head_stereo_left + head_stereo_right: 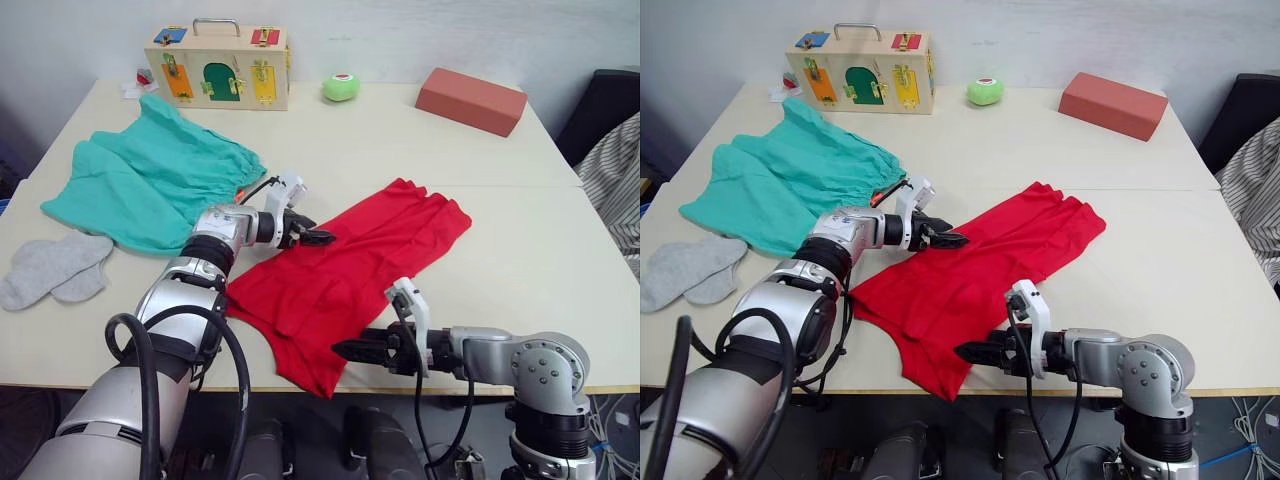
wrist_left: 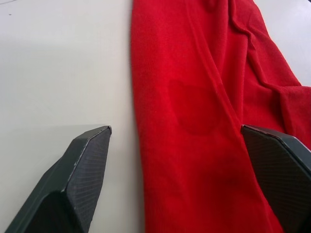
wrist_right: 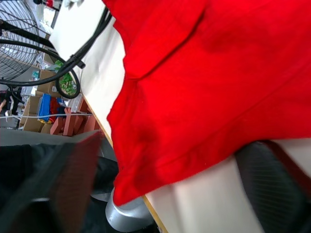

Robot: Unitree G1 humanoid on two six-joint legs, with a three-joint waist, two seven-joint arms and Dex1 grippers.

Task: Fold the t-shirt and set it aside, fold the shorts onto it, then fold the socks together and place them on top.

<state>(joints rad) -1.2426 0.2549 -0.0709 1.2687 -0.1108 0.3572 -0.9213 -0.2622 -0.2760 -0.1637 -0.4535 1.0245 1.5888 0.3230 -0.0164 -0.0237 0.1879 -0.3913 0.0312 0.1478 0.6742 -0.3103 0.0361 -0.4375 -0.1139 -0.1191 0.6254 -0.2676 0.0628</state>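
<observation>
Red t-shirt (image 1: 350, 270) lying folded lengthwise on the table (image 1: 520, 250), near corner overhanging the front edge. Left hand (image 1: 322, 237) spread open over its far edge; right hand (image 1: 345, 349) open by the overhanging corner. Shorts (image 1: 150, 180), socks (image 1: 50, 268) left.

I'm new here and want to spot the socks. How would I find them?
Start at the pale table and go to the teal-green shorts on the robot's left. Just nearer the front edge lie the socks, small and light grey, far smaller than either garment.

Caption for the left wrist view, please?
Open left gripper straddling the long edge of the red t-shirt on the pale table.
</observation>
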